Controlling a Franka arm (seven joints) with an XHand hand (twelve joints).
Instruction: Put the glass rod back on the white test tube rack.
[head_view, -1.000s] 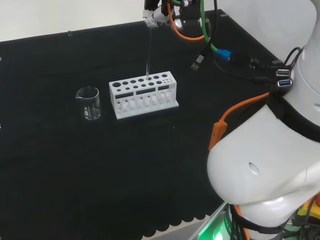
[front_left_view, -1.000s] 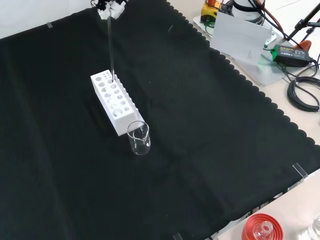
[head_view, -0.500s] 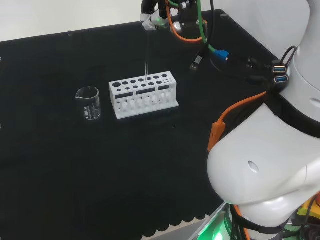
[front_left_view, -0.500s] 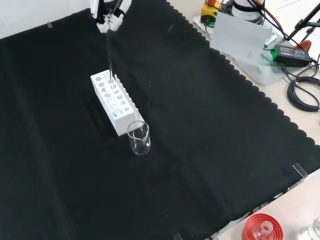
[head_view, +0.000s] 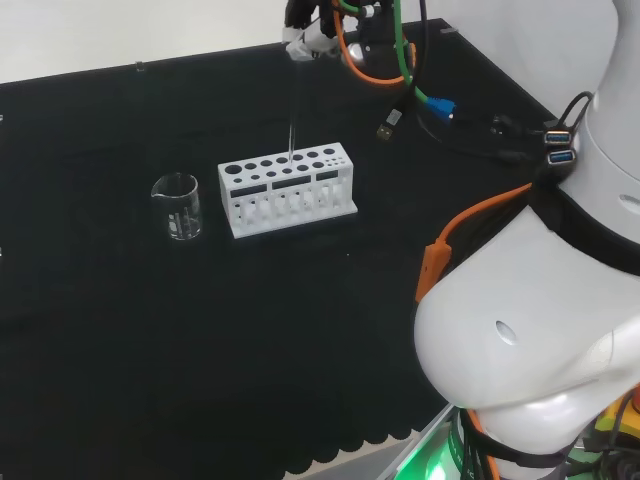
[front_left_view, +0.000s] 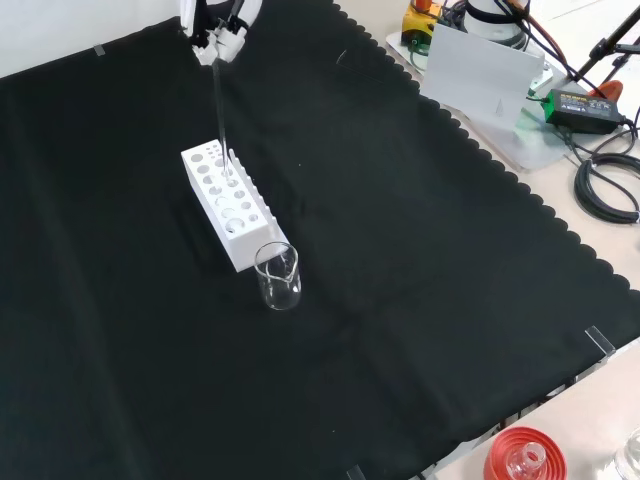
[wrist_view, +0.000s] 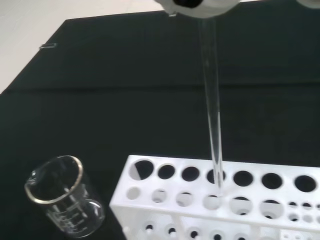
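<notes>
A robot hand (front_left_view: 222, 35) pinches the top of a thin clear glass rod (front_left_view: 220, 110), held upright, its lower tip at a hole of the white plastic test tube rack (front_left_view: 232, 206) on the black-clothed bench (front_left_view: 420, 260).

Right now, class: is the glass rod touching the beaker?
Apart. The front view shows the glass rod at the rack's far end, the beaker at its near end.
</notes>
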